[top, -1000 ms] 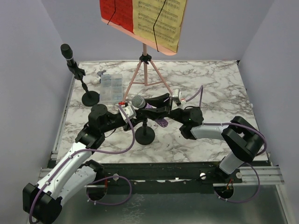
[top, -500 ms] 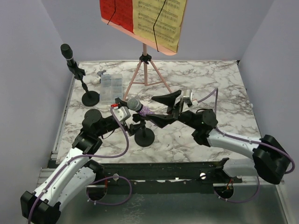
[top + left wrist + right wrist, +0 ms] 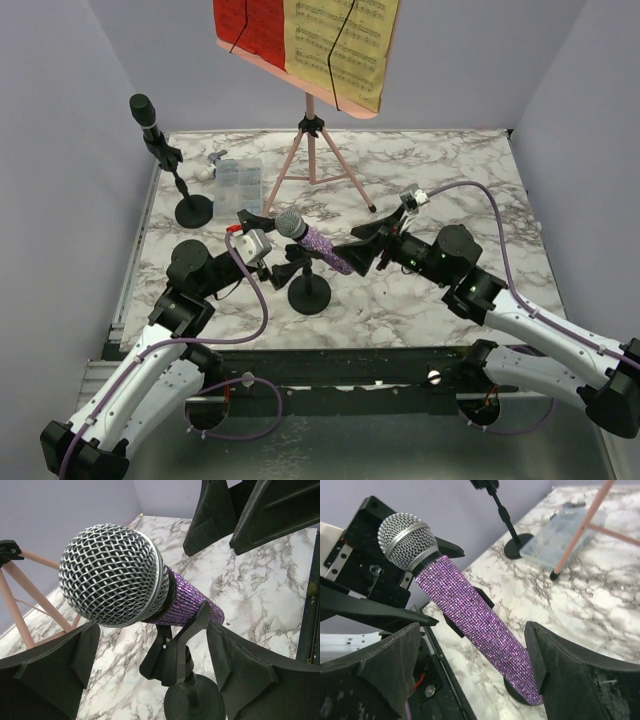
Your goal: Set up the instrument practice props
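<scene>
As holder point(image 3: 176, 647) grips it, mic point(image 3: 112, 575) sits btwn fingers point(image 3: 47, 677).

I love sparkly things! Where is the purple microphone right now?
In the top view, the purple microphone sits tilted in the mic holder, near the front middle of the table, between the left gripper and the right gripper.

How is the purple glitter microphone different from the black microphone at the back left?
Colour: the purple glitter microphone has a sparkling purple body and a silver mesh head; the black microphone is dark all over. Pose: the purple glitter microphone leans steeply; the black microphone stands much closer to upright. Shared: both are clipped into black round-based holders, the near holder and the far holder.
</scene>
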Controlling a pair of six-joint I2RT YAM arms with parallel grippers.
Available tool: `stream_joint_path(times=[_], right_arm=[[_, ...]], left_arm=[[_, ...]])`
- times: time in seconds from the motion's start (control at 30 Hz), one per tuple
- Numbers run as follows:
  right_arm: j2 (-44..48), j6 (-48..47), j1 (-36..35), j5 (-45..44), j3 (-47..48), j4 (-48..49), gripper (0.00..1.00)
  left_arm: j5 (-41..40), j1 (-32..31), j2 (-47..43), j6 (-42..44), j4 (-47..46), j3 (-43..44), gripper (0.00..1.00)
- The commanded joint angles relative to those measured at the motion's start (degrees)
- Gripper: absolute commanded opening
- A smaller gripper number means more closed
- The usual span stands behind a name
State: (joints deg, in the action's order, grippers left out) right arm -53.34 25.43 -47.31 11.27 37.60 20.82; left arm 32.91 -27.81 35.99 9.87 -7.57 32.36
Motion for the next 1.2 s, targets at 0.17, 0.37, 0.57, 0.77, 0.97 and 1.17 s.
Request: stream_joint_path(times=[0.17, 0.37, 0.57, 0.77, 0.97, 1.17], right_arm=[[-7.73, 7.98, -0.33, 1.93, 10.32, -12.81, 0.86], [-12.43, 0.37, -0.41, 5.99, 15.00, -13.05, 0.87], [-15.05, -4.27, -0.58, 10.38, 16.13, -12.59, 0.87], [-15.36, -9.42, -1.03, 13.22, 15.02, -10.83, 0.89], [-14.84, -10.04, -1.03, 12.88, 13.30, -8.67, 0.88], [-14.56, -10.02, -1.04, 13.39, 11.85, -7.14, 0.89]], left_arm=[[0.16, 0.34, -0.91, -1.79, -0.89, 0.18, 0.74], [1.45, 0.22, -0.58, -1.60, -0.83, -0.16, 0.63], [3.06, 0.22, 0.30, -1.08, -0.64, -0.12, 0.56], [5.83, -0.39, 2.58, -1.08, -0.34, -0.08, 0.44], [6.00, -1.54, 5.37, -0.38, 0.59, 0.04, 0.38], [5.73, -1.98, 5.34, 0.33, 1.47, 0.25, 0.36]])
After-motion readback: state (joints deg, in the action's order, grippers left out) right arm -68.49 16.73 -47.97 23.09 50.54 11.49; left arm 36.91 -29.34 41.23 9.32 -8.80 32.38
